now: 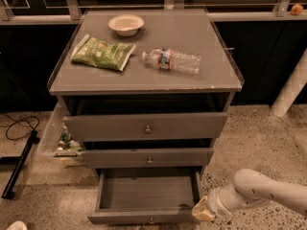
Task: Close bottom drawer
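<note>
Bottom drawer: the bottom drawer (146, 193) sits at lower centre of the frame. It is pulled well out of the grey cabinet (225, 83), with its bare inside open to view. Its slim front and small knob (151, 220) lie at the bottom edge.
Gripper: the gripper (202, 213) is at lower right, just beside the drawer's right front corner. It may be touching the corner, but the view is too poor to be sure. Whether it is open or closed cannot be told.
Arm: the white arm (259, 190) reaches in low from the right edge. That probably sets the tip level with the slim front, so it can push rather than grasp.
Other drawers: the top drawer (146, 126) and middle drawer (148, 157) stand a little out, above the working line.
Cabinet top: a bowl (125, 24), a green bag (102, 54) and a water bottle (171, 60) lie in the upper half, clear of any push.
Next move: probably come round onto the front face, then press it inward.
</note>
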You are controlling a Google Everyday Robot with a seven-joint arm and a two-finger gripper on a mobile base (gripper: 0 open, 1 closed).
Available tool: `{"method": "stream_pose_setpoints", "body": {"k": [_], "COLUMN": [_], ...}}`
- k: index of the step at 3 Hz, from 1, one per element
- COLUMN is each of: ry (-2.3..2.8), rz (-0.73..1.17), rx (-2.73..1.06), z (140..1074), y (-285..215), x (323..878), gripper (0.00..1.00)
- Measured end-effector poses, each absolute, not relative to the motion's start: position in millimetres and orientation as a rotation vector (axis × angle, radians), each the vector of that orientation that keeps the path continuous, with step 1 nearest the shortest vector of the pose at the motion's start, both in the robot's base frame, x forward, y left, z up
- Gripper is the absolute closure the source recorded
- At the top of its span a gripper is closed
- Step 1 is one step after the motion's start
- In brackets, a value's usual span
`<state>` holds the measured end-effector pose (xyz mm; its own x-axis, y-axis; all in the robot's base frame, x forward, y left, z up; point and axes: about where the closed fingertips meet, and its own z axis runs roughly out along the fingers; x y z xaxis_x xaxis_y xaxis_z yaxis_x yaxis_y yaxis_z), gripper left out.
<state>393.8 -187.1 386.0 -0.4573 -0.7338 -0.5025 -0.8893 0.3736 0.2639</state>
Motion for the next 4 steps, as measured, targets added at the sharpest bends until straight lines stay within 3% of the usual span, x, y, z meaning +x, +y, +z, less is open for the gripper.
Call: {"method": "stream_pose_setpoints", "body": {"k": [2,4], "ry": [2.261,2.156], "rz": [0.761,0.623], "rx": [-1.362,-1.274], "z": [330,294], "y": [-173,-181], "x": [402,416], "gripper": [1.00,1.00]}}
